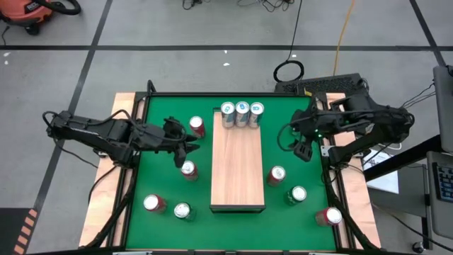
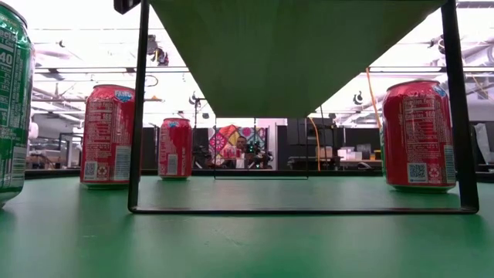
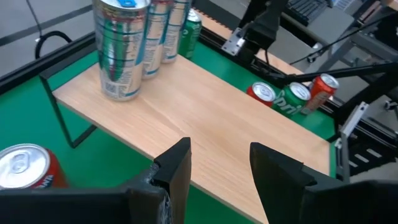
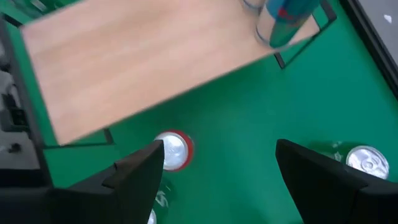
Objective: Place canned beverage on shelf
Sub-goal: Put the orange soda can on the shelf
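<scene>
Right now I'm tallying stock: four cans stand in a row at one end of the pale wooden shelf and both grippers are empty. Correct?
Not quite: the row of cans at the end of the pale wooden shelf numbers three, not four, as the high view shows. The left gripper and right gripper are indeed empty.

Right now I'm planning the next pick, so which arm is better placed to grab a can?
Probably the left. Its open hand hovers just beside a red can left of the shelf. The right hand, also open, sits farther from its nearest red can.
</scene>
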